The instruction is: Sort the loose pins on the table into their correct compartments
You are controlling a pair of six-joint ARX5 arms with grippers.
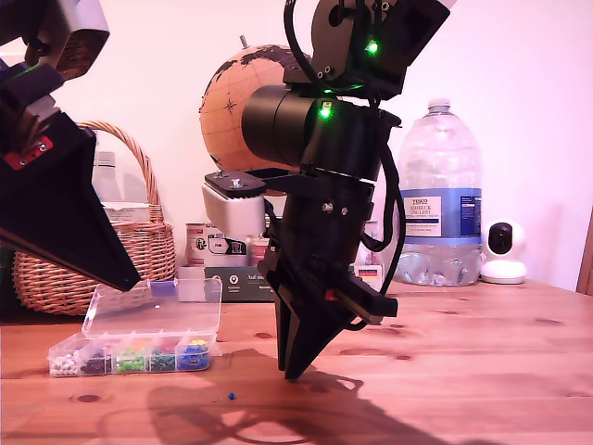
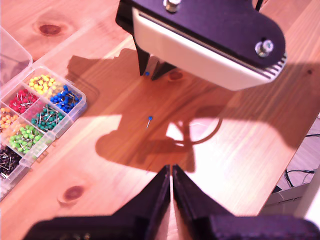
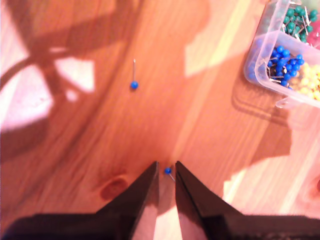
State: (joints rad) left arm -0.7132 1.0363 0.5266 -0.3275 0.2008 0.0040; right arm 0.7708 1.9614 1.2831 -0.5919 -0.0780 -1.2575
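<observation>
On the table [image 1: 463, 371], my second gripper [image 1: 295, 371] points straight down with its tips at the wood. Its jaws stand slightly open around a blue pin [image 3: 167, 170], which lies flat between the fingertips [image 3: 150, 175]. The first wrist view shows the same pin [image 2: 147, 74] at that gripper [image 2: 150, 74]. A second blue pin [image 3: 134, 85] [image 1: 230, 396] [image 2: 149, 119] lies loose nearby. The clear box of compartments [image 1: 139, 352] [image 2: 35, 115] [image 3: 290, 60] holds pins sorted by colour. My first gripper [image 1: 130, 278] [image 2: 171, 170] hangs shut and empty, high above the box at the exterior view's left.
The box lid [image 1: 157, 311] stands open behind the compartments. At the back of the table are a wicker basket [image 1: 93, 232], a globe [image 1: 232, 102], small cartons [image 1: 232, 273], a water bottle [image 1: 442, 204] and a white camera [image 1: 503, 252].
</observation>
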